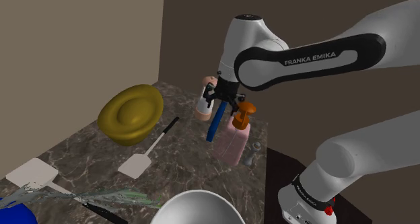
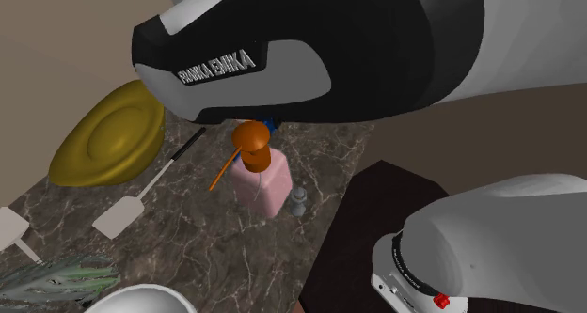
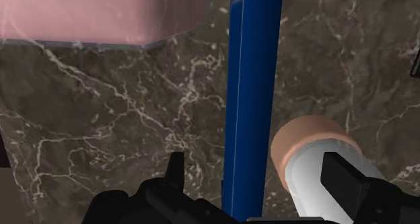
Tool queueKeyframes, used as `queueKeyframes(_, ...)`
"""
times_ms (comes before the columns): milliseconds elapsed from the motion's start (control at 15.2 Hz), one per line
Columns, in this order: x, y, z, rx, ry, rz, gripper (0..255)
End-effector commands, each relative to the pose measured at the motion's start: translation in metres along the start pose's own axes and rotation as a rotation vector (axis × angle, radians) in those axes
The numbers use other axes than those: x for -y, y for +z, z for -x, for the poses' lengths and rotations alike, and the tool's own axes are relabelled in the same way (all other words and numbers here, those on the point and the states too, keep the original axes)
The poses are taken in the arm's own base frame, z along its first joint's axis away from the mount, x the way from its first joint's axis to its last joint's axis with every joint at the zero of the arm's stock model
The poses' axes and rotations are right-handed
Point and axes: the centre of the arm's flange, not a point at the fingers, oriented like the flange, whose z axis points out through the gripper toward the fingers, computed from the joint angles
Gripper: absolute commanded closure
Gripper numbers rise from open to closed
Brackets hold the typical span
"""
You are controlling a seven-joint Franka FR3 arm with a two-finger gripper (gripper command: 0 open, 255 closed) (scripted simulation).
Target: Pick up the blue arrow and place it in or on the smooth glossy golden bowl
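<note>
Blue arrow point(image 3: 250, 101), a flat straight-edged bar, lies beneath the open black pincer point(image 3: 259, 174) on the veined marble bench point(image 3: 121, 122).

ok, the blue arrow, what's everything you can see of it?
The blue arrow shows as a long, flat-sided, glossy dark blue bar; no arrowhead is visible. It lies beneath the gripper, resting on the marble counter, close beside the pink pump bottle. It is not gripped.
</note>
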Motion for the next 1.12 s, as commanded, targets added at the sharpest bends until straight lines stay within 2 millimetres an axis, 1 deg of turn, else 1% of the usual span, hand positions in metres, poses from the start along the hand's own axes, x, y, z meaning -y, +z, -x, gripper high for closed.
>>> queueKeyframes(0, 0.001, 0.011, 0.000, 0.000, 0.003, 0.000, 0)
queueKeyframes(198, 0.001, 0.025, 0.000, 0.000, 0.003, 0.000, 0)
queueKeyframes(660, 0.001, 0.025, 0.000, 0.000, 0.003, 0.000, 0)
queueKeyframes(726, 0.001, 0.025, 0.000, 0.000, 0.003, 0.000, 255)
queueKeyframes(1056, 0.001, 0.025, 0.000, 0.000, 0.003, 0.000, 255)
